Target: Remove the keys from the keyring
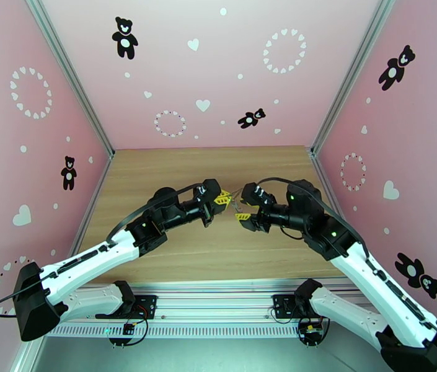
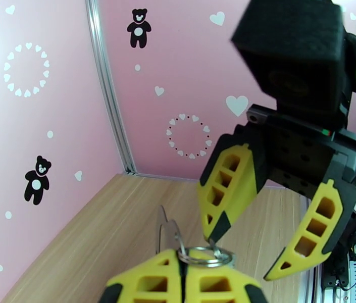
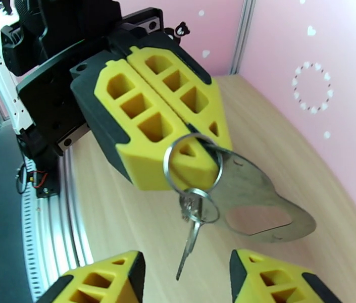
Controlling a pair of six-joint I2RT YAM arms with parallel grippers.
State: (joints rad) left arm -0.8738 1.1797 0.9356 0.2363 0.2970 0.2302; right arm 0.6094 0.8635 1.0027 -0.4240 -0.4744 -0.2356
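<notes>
Keyring (image 3: pixel 166 165) with dangling key (image 3: pixel 190 243) sits pinched in left gripper (image 3: pixel 200 142).

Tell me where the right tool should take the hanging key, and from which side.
Probably the shaft of the key, low down. It hangs free, nearly straight down, below the ring pinched in the shut left tool, while its head sits crowded among small rings. Come from below: the open right tool straddles the tip.

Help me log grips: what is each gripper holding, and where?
Left gripper pinches the keyring at its ring end; a key dangles free. Right gripper is open, holding nothing.
</notes>
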